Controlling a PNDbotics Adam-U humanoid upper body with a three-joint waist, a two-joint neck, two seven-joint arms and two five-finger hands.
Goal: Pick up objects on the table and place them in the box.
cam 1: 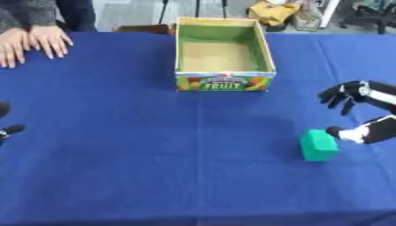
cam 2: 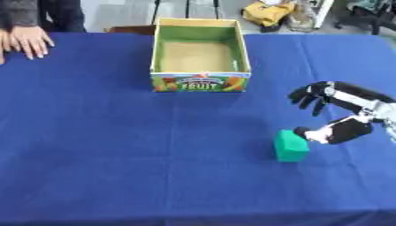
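One box (cam 1: 224, 84), one green block (cam 2: 291, 146), one blue-covered bench (cam 1: 139, 167). Box: open top, green inner walls, tan floor, fruit print with "FRUIT" on the near face; nothing inside it. It stands at the far middle of the bench, its back wall near the far edge. Block lies on the cloth to the near right of the box, well apart from it. Right hand (cam 2: 340, 112) comes in from the right edge, spread wide: fingers (cam 2: 309, 96) splayed and hanging above the cloth to the far right of the block, thumb (cam 2: 309, 132) stretched low toward the block's upper right corner, its tip touching or just short of it; cannot tell which. Hand holds nothing. Left hand (cam 1: 8, 129): only a dark tip or two at the left edge, above the cloth; how far open it is cannot be told. A person's hands (cam 1: 35, 42) rest flat on the far left corner of the bench, well apart from box and block. Bare cloth runs between block and box, and across the whole near and left stretch of the bench. Block sits well in from the near edge, nearer the right edge than the left.
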